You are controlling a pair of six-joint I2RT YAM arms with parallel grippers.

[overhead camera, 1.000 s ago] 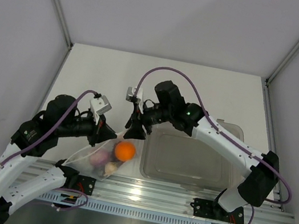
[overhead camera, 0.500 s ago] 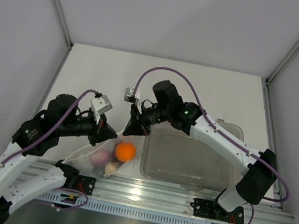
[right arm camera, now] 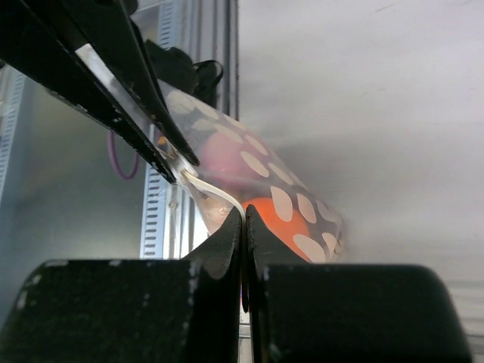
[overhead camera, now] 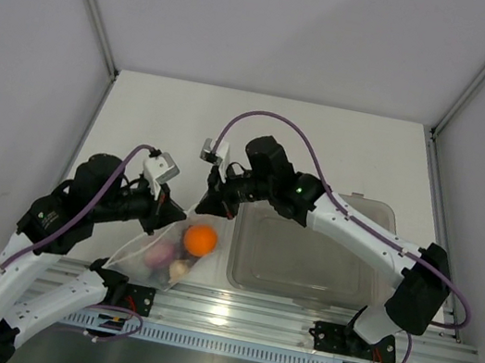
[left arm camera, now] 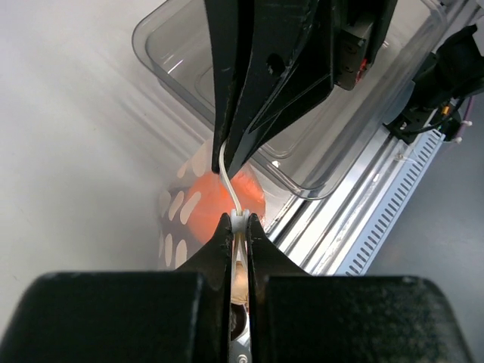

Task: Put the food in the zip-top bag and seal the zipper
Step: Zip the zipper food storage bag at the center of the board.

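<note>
White table (overhead camera: 342,152). Clear rigid rectangular tub (overhead camera: 362,301) on its near right part, nothing visible inside.

Soft transparent zip-top bag with white dots (overhead camera: 137,255) sits just left of the tub at the table's near edge. Its mouth edge is raised and both grippers hold it.

Left gripper (left arm camera: 239,223): jaws pressed together, pinching the bag's closure strip. Right gripper (right arm camera: 243,215): jaws also closed tight on the same strip, just beside the left gripper, a short length of strip between them.

Food is in the bag:
- orange ball (overhead camera: 200,240), nearest the tub, under the grippers
- purple round fruit (overhead camera: 163,250), left of the ball
- small beige lump (overhead camera: 180,270), at the near side, touching the fruit

Other pieces can't be made out.

Narrow whitish zipper strip (left arm camera: 229,185) curves from one gripper tip to the other; can't tell if it is sealed.
</note>
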